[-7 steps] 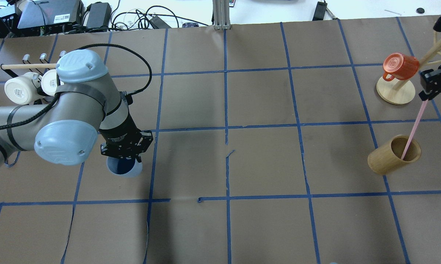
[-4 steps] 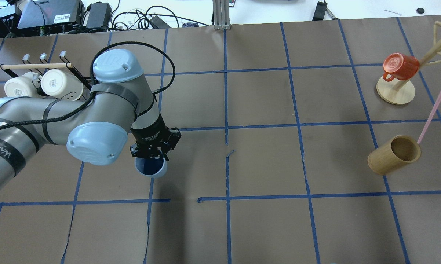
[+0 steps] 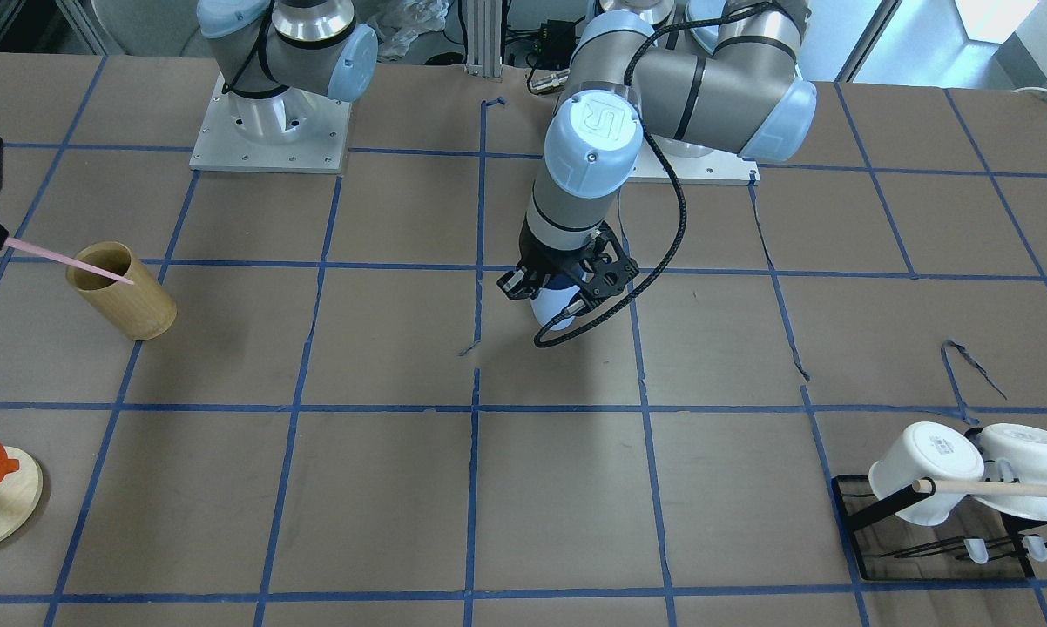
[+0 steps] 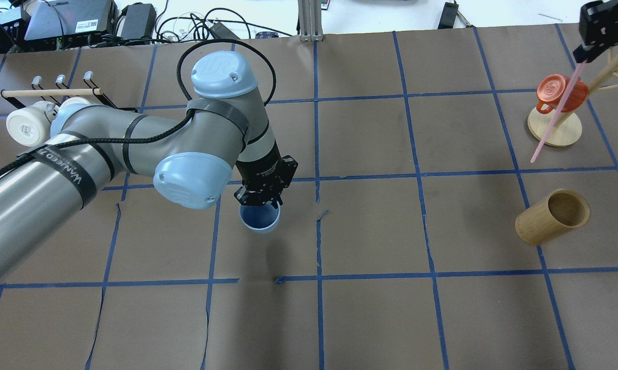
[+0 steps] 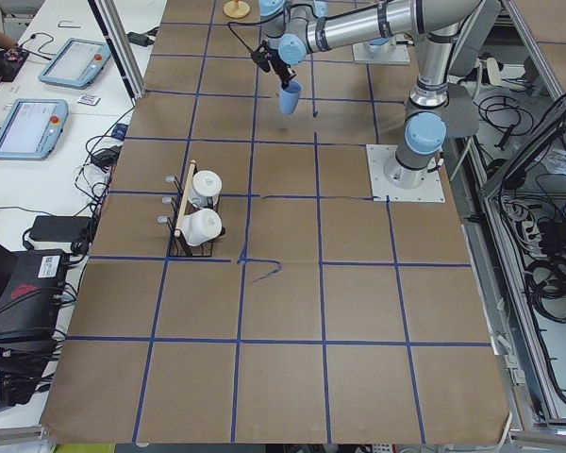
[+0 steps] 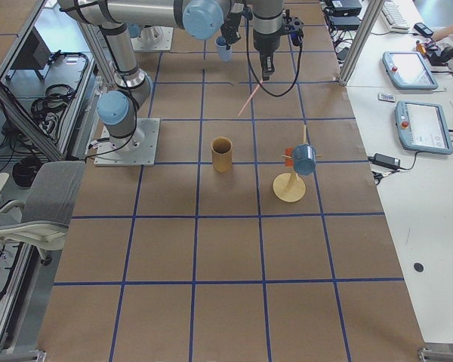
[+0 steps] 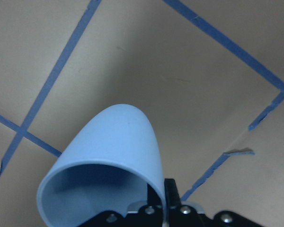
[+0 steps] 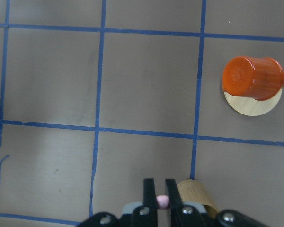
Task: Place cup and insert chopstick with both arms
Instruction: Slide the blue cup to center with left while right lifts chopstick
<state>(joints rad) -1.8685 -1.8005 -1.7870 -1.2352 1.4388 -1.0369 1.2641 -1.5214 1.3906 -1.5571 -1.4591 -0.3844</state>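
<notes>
left gripper (image 4: pixel 260 198) is clamped on the rim of the blue cup (image 4: pixel 260 221), one finger inside the wall and one outside, as far as the left wrist view shows. the cup hangs mouth-up, a bit tilted, just my side of a tape crossing and just left of the table's (image 4: pixel 370 231) centre line. its shadow lies offset on the paper, so i judge it's off the surface.

right gripper (image 4: pixel 582 51) is nearly closed, pinching the pink chopstick (image 4: pixel 553 115) by its top end. the stick slants down from the far right corner, its tip clear of the bamboo holder (image 4: pixel 550 223) and passing in front of the orange mug (image 4: pixel 561 92) on its stand.

handling: the cup looks light, smooth and rigid, so the rim pinch should carry it, but a slick wall could let it swing or slip. i'd set it flat before letting go, because a light cup tips easily.

the chopstick looks stiff, thin and nearly weightless. gripped at the very end, its long free length can pivot in the pads, and i reckon the tip will wander. the cup mouth is a small target, so i'd come in steep and slow.
</notes>
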